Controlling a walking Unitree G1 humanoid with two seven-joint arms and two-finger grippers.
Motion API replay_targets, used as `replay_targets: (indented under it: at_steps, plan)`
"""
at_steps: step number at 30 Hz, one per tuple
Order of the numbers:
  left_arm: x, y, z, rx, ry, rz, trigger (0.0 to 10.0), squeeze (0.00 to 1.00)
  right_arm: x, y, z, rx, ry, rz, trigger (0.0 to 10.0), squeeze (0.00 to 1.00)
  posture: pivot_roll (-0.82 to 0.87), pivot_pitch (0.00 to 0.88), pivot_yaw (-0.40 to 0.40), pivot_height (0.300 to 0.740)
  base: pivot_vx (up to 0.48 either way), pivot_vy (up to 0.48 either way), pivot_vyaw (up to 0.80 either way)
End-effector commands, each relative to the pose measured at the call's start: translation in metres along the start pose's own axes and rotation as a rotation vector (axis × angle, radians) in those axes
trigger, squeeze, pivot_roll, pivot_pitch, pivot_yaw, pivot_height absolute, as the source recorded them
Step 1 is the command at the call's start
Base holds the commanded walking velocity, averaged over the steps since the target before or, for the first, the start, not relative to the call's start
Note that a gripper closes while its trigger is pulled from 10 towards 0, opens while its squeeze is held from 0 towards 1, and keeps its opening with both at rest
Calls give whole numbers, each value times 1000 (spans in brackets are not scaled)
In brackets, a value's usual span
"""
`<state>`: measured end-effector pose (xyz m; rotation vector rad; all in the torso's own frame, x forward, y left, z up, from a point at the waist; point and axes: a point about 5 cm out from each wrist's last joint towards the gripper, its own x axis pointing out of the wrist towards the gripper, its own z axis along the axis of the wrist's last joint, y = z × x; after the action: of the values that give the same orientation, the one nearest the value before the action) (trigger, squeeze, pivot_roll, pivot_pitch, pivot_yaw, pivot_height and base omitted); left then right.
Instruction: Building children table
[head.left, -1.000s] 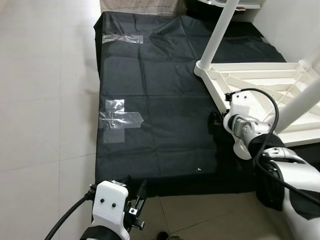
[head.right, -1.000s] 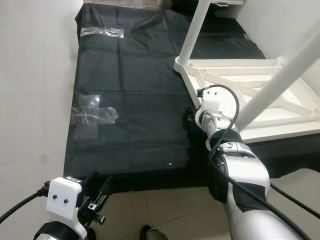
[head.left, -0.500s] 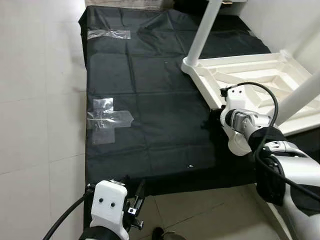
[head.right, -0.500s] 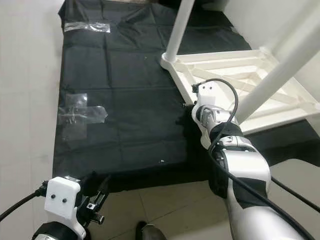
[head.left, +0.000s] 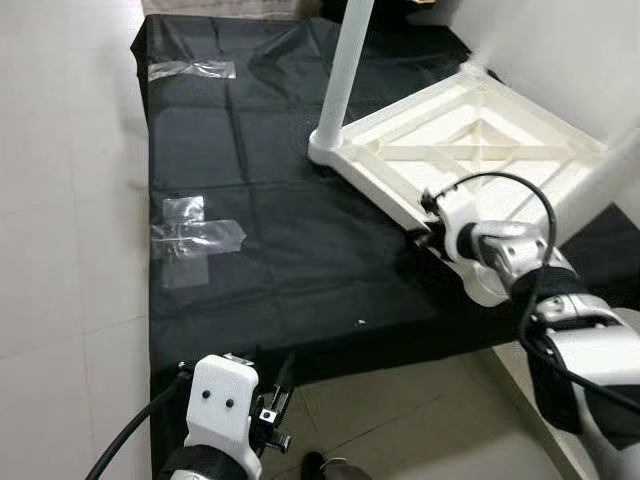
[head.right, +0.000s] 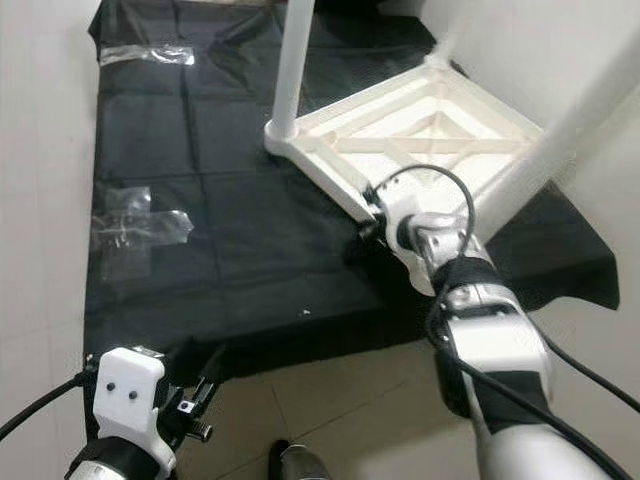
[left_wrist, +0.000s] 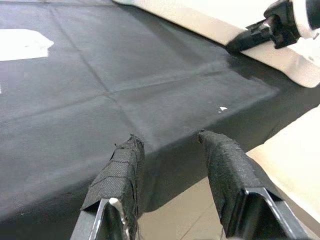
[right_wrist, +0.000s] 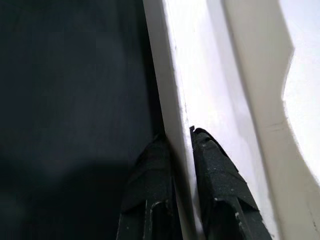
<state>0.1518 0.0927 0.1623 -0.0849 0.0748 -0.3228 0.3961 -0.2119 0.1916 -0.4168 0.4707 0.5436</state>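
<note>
A white plastic children's table (head.left: 470, 140) is seen lying upside down on a black cloth sheet (head.left: 270, 250) that is spread over a work table on a pale tiled floor (head.left: 60, 200). The ribbed underside of the table top faces up, and the table sits on the right part of the sheet, turned so that one corner points to the far side. A round white table leg (head.left: 345, 70) stands upright at the left corner of the table, and a second white leg (head.right: 560, 130) rises at the right.

The right gripper (right_wrist: 175, 150) is placed at the near left edge of the table. Its two black fingers are closed on the thin white rim, one finger (right_wrist: 150, 170) on the outer side next to the dark sheet and the other on the inner side. The right silver arm (head.left: 520, 270) reaches in from the near right.

The left gripper (left_wrist: 170, 150) is held low at the near edge of the sheet, on the left. Its fingers (left_wrist: 122, 165) are spread apart and nothing is between them.

Two patches of clear tape (head.left: 190, 240) are stuck on the left part of the sheet, one near the middle and one (head.left: 190, 70) farther away.
</note>
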Motion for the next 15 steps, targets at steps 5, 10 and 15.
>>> replay_targets:
  at_steps: [5, 10, 15]
  plan:
    - [1, -2, -7, -18, 38, -16, 10000, 0, -1, 45, -38, -73, 78, 613, 0, 0, 99, 253, -156, 740, 0, 0, 0]
    - [2, -1, -8, -17, 39, -18, 10000, 0, -8, 50, -42, -115, 93, 730, 0, 0, 101, 250, -152, 740, 0, 0, 0]
    - [3, 1, -9, -16, 42, -18, 10000, 0, -19, 55, -47, -218, 133, 876, 0, 0, 101, 247, -152, 740, 0, 0, 0]
